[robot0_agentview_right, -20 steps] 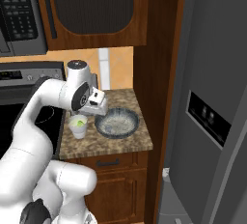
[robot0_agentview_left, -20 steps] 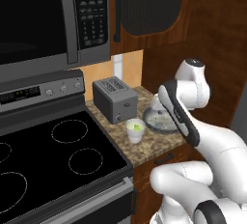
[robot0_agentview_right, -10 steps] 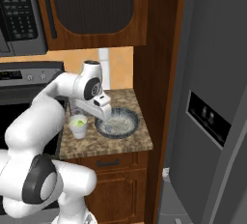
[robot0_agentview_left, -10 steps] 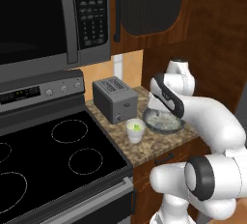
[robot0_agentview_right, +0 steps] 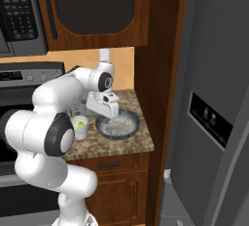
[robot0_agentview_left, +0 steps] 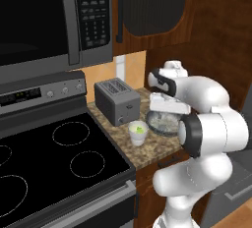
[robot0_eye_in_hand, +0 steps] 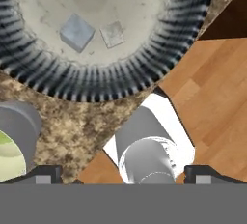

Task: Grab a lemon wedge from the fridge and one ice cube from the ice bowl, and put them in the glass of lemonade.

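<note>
My gripper (robot0_agentview_left: 168,113) hangs open just above the ice bowl (robot0_agentview_left: 158,125), fingers pointing down, nothing between them. In the hand view the gripper (robot0_eye_in_hand: 126,172) looks onto the bowl's striped rim (robot0_eye_in_hand: 96,83), and two ice cubes (robot0_eye_in_hand: 76,32) lie on its pale bottom. The glass of lemonade (robot0_agentview_left: 138,133) stands left of the bowl on the counter. A yellow-green lemon wedge (robot0_agentview_left: 141,130) shows inside it. From the right base view the gripper (robot0_agentview_right: 104,117) is over the bowl's left half (robot0_agentview_right: 130,127), with the glass (robot0_agentview_right: 80,127) beside my arm. The grey fridge (robot0_agentview_right: 209,122) stands open at the right.
A grey toaster (robot0_agentview_left: 117,101) sits behind the glass. The black stove top (robot0_agentview_left: 49,158) adjoins the counter's left, with a microwave (robot0_agentview_left: 39,15) and a dark-fronted cabinet (robot0_agentview_right: 92,6) overhead. The granite counter (robot0_agentview_right: 121,144) is narrow, ending at a wooden panel (robot0_agentview_right: 163,98) beside the fridge.
My arm has swung from above the glass across to the ice bowl. The jaws stayed open. Glass and bowl have not moved.
</note>
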Robot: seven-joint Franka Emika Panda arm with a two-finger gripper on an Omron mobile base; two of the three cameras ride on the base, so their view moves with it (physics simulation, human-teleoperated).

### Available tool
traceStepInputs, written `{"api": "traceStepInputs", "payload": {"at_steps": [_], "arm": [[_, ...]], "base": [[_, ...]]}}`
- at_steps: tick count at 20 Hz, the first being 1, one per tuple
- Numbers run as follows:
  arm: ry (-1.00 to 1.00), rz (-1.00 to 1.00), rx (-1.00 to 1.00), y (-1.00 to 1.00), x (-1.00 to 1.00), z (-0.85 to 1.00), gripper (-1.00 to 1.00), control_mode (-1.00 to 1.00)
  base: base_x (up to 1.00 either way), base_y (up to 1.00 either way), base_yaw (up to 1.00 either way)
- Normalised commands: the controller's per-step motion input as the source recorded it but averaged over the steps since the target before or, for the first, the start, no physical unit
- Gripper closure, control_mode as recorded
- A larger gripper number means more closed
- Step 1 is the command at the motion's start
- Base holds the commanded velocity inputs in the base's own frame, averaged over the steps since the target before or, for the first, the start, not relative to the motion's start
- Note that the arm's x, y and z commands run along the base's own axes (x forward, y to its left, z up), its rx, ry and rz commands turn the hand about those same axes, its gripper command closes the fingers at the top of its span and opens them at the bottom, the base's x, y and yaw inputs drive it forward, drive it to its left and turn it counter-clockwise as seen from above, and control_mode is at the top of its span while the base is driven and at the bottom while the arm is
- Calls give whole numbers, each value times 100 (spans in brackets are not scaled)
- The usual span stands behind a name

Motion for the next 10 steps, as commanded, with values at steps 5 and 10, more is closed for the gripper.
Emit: {"api": "traceStepInputs", "payload": {"at_steps": [5, 10], "arm": [[-1, -4, 0, 0, 15, -49, -100, -100], [-5, -4, 0, 0, 17, -41, -100, -100]], "base": [[0, 0, 0], [0, 0, 0]]}}
